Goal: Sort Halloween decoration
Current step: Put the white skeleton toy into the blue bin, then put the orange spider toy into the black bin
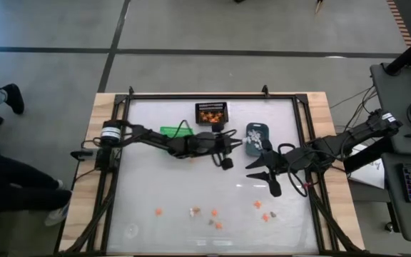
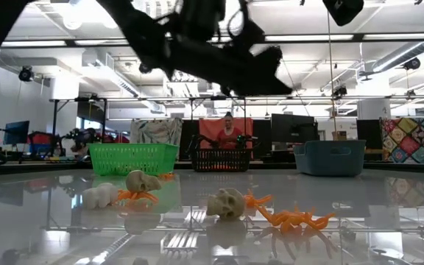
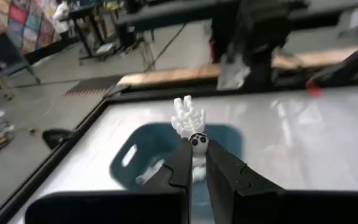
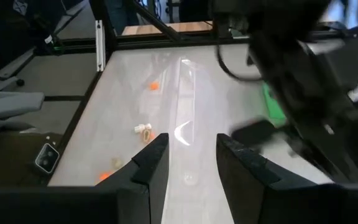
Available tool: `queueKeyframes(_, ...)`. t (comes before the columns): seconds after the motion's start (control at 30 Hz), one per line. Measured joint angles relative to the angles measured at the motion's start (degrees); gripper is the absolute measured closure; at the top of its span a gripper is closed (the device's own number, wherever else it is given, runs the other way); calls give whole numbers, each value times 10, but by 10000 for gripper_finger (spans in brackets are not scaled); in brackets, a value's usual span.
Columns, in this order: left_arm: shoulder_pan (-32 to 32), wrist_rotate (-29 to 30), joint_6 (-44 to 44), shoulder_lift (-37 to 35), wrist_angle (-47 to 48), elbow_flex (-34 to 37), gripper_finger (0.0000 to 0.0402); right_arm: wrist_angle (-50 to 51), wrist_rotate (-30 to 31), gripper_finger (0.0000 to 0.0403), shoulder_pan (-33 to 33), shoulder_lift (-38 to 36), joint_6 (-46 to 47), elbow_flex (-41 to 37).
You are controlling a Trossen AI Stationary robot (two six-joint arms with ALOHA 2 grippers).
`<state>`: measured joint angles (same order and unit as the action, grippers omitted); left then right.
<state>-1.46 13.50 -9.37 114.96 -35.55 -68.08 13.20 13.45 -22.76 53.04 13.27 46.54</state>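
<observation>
- High view: from above, the left claw (image 1: 226,161) hangs over the middle of the desk (image 1: 148,185), just beside the blue-grey bin (image 1: 256,135). The right claw (image 1: 268,180) hovers a little nearer the front edge, close to it. A black mesh bin (image 1: 211,112) with orange bits inside sits at the back rim, and a green bin (image 1: 171,131) is half hidden under the left arm. Loose Halloween decoration (image 1: 212,216) lies scattered along the front strip.
- Low view: at desk height, tiny skulls (image 2: 225,202) and orange skeleton pieces (image 2: 294,218) lie near the camera, well apart from the three bins behind them. Both arms hang overhead.
- Left wrist view: the left claw is pressed together on a small white skeleton figure (image 3: 189,118), pinching it low down, near its head, so the ribs and arms stick out beyond the tips, over the blue-grey bin.
- Right wrist view: the right claw stands spread with nothing between its fingers, over bare desk, trinkets further off.
- These pieces look light, hard plastic, thin-limbed and likely slippery; I would pinch each across its thickest part, skull or torso, not a limb.
</observation>
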Motion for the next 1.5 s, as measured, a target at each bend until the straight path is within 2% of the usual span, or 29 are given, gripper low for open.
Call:
queueKeyframes(0.27,-18,-26,-13,90,89,-115,396,-3,-1,280,0,0,-4,-1)
queueKeyframes(0.43,-24,-26,-22,111,130,-156,396,-3,-1,280,0,0,-3,-1)
queueKeyframes(0.73,-29,-27,-8,111,126,-158,364,-3,1,280,0,0,-3,-1)
queueKeyframes(0.93,-29,-68,-4,114,116,-157,336,-7,1,280,0,3,-2,-3)
queueKeyframes(1.23,-28,-71,2,120,122,-157,309,-17,2,280,0,6,-2,-4)
queueKeyframes(1.5,-21,-71,-8,47,180,-131,311,-15,1,280,0,6,28,-5)
